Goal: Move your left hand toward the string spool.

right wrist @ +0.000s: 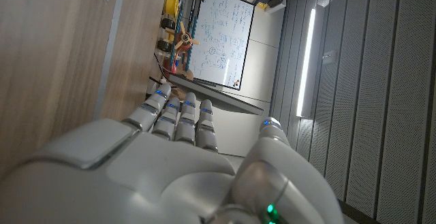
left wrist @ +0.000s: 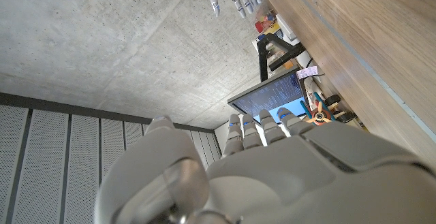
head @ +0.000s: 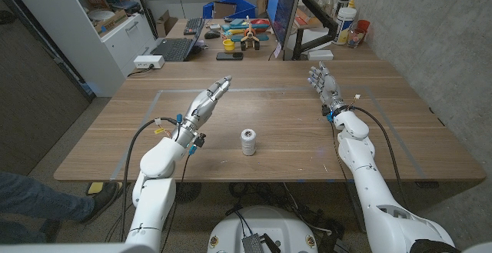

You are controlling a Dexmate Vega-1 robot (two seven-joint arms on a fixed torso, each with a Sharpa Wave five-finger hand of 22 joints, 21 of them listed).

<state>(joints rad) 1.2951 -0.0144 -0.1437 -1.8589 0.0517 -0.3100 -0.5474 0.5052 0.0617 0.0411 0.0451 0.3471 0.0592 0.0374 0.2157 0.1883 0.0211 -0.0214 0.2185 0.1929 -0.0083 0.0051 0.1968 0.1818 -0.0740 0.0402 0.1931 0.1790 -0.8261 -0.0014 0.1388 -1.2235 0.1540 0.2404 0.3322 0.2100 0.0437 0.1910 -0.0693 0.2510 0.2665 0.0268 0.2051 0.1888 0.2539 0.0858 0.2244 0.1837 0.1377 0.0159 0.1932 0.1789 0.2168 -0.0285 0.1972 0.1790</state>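
White string spool (head: 248, 141) upright on wooden table (head: 292, 122), both hands empty

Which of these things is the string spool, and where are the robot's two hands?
string spool (head: 248, 141): head view, middle of its upright side.
left hand (head: 206, 103): head view, back of the hand.
right hand (head: 324, 84): head view, middle of the hand.
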